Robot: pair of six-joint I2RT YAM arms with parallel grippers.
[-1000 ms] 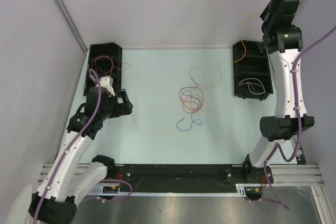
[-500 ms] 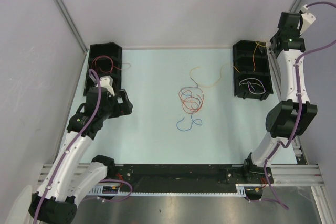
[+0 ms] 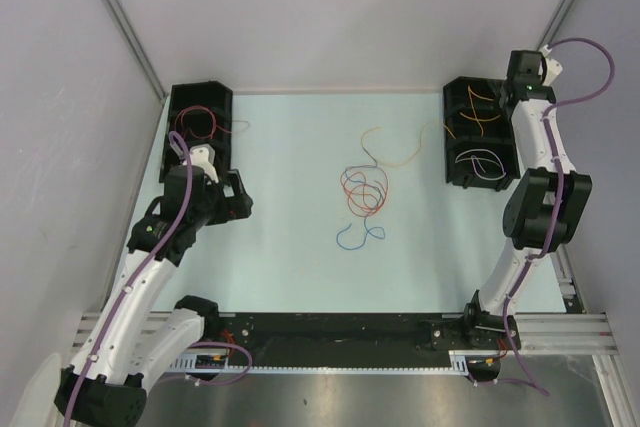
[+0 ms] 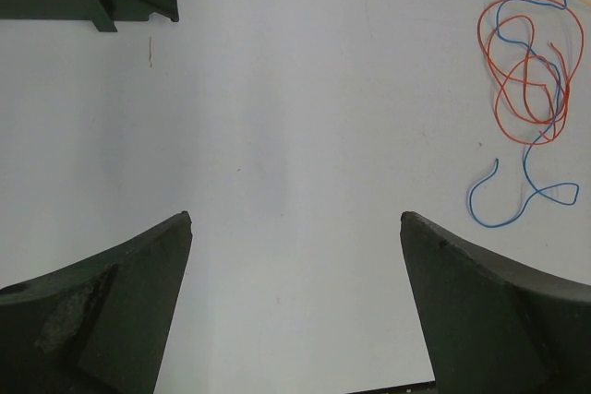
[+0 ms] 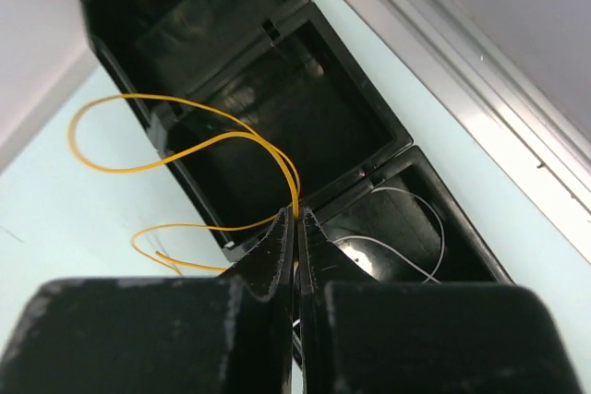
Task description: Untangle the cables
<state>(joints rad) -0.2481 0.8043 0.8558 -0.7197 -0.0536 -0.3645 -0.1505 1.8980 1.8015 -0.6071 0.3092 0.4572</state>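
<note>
Bright, even light from above, shadows soft. Top view crisp. Left wrist washes the table [image 4: 295, 89] almost white. Right wrist: near fingers [image 5: 138, 339] blurry, bin [image 5: 332, 117] dark, glare on the rail [image 5: 480, 66].

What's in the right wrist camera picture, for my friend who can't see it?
The right gripper is pinched shut on a thin orange wire, which loops over a black plastic compartment tray. A thin white wire lies in the tray's nearest compartment.

Cables [image 3: 362, 195], two trays [image 3: 224, 97] on table [image 3: 290, 162]
</note>
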